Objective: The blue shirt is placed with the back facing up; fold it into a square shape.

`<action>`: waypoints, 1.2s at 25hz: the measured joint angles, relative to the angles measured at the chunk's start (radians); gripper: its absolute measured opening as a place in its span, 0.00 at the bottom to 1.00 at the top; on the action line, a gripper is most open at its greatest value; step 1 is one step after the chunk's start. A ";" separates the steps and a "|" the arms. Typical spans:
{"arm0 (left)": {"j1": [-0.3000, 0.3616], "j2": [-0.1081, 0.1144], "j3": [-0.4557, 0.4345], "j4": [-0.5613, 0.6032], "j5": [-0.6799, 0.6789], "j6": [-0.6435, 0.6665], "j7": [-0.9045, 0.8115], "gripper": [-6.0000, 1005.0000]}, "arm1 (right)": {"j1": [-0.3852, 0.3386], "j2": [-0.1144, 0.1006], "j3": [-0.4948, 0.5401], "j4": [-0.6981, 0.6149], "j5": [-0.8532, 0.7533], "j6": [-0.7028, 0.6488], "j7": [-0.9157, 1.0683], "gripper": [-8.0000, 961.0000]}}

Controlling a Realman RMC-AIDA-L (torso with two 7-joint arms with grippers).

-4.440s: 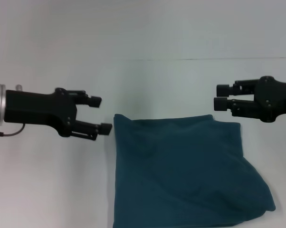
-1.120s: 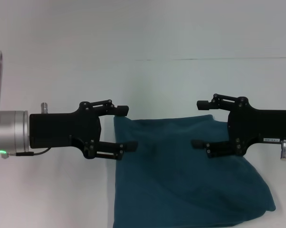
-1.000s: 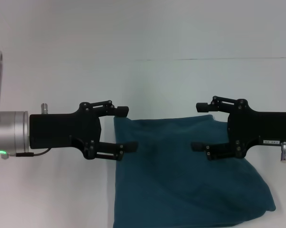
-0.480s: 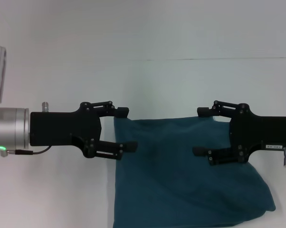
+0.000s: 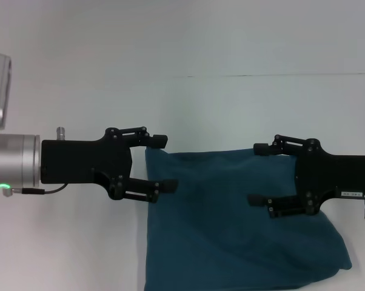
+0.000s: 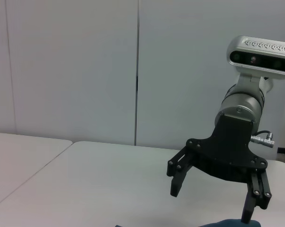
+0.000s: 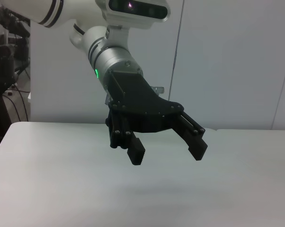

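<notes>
The blue shirt (image 5: 231,224) lies on the white table (image 5: 67,242) as a folded, plain teal bundle with a puffy right side. My left gripper (image 5: 164,162) hangs open at the shirt's far left corner, one finger beyond the far edge and one over the cloth. My right gripper (image 5: 256,173) is open over the far right part of the shirt. The left wrist view shows the right gripper (image 6: 211,204) open above a sliver of the shirt (image 6: 232,223). The right wrist view shows the left gripper (image 7: 168,155) open above the tabletop.
The table's far edge (image 5: 261,75) runs across the back, with a pale wall behind it. Bare white tabletop lies left of the shirt and beyond it. A second table (image 6: 19,151) stands off to the side in the left wrist view.
Both grippers have come inward from beside the shirt to over its far corners, the right one's fingers spread wider. In the last half second the right gripper has sunk slightly; the left has barely shifted.
</notes>
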 joint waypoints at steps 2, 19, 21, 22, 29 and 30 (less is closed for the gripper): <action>0.000 -0.001 0.001 0.000 0.000 -0.001 0.000 0.88 | -0.002 0.001 0.000 0.000 0.000 0.000 -0.001 0.97; 0.000 -0.004 0.001 0.002 -0.002 -0.003 -0.002 0.88 | -0.009 0.003 -0.008 0.000 -0.001 0.000 -0.001 0.97; 0.000 -0.003 0.001 0.002 -0.002 -0.003 -0.002 0.88 | -0.011 0.003 -0.008 0.001 -0.001 0.000 -0.001 0.97; 0.000 -0.003 0.001 0.002 -0.002 -0.003 -0.002 0.88 | -0.011 0.003 -0.008 0.001 -0.001 0.000 -0.001 0.97; 0.000 -0.001 -0.002 0.006 -0.003 -0.003 -0.025 0.88 | -0.017 0.000 -0.006 0.012 0.001 -0.002 -0.001 0.97; 0.000 0.000 -0.003 0.007 -0.004 -0.003 -0.031 0.88 | -0.017 0.000 -0.006 0.012 0.001 -0.002 -0.001 0.97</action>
